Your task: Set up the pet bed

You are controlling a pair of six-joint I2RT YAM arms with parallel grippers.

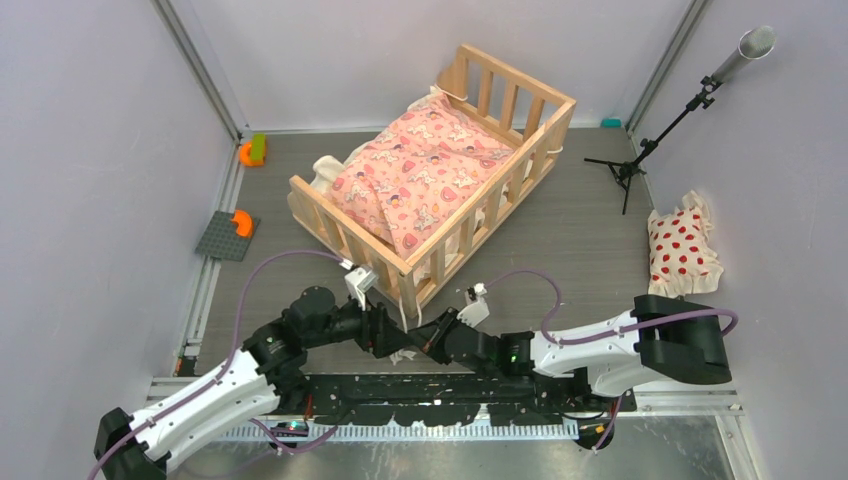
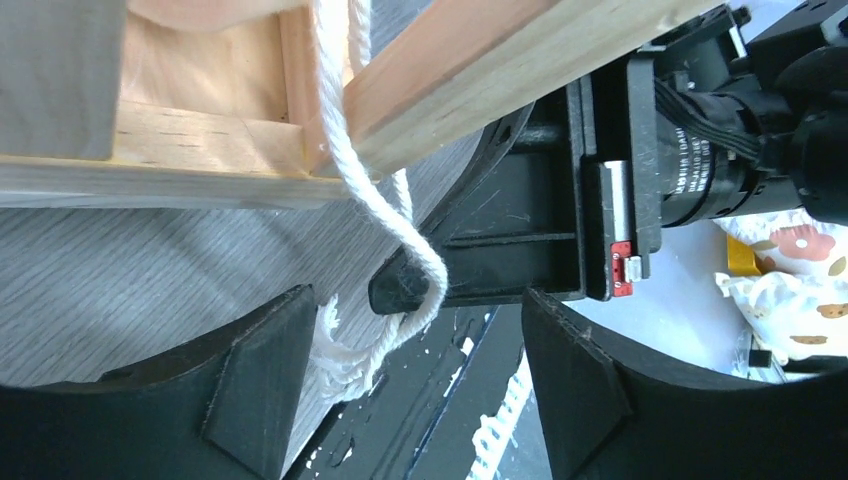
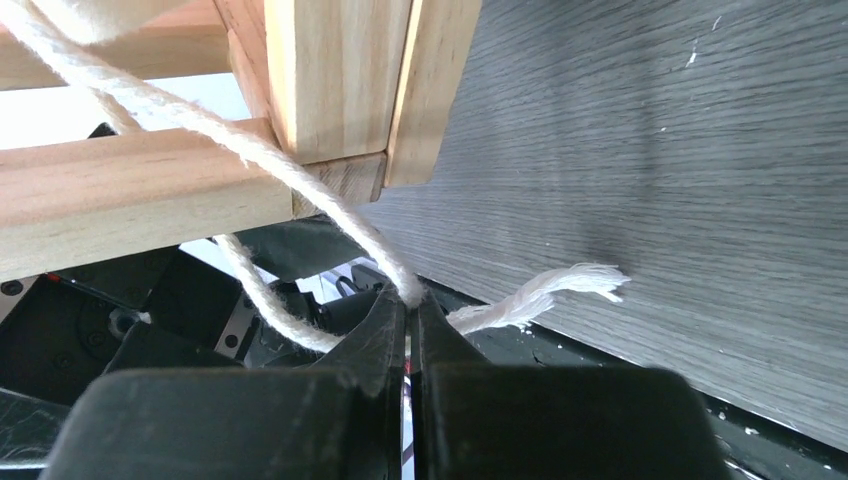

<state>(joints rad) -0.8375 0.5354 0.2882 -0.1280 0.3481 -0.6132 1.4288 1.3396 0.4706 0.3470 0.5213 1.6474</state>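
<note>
– Wood all round, that pet bed [image 1: 352,232]: pale slatted rails and corner posts, a crib in miniature. It sits askew in the middle of the top view, one corner pointing at the bottom of the frame.
– Heavy, you reckon?
– Light, I'd guess, and stiff. I'd take hold at the rails or corner posts, since they won't give or crush. It might skid on that grey table [image 1: 560,230] if nudged, though.
– And the soft part?
– The pink cushion [image 1: 420,175] lies inside, covering the base. Its cream cord [image 3: 330,215] is the fiddly bit: limp, frayed at the end, and apt to slip out of a pinch.
– Who has hold of it?
– The right gripper [image 3: 412,300], its tips pressed together on the cord just under the bed's near corner, lower middle of its own view. The left gripper [image 2: 420,335] stands spread. The cord hangs in the gap between its fingers [image 2: 260,360] and they aren't squeezing it.
– Tying the cushion to the post, then?
– That's my reading. The spotted pillow [image 1: 680,245] lies well apart, at the right edge of the top view.
</note>
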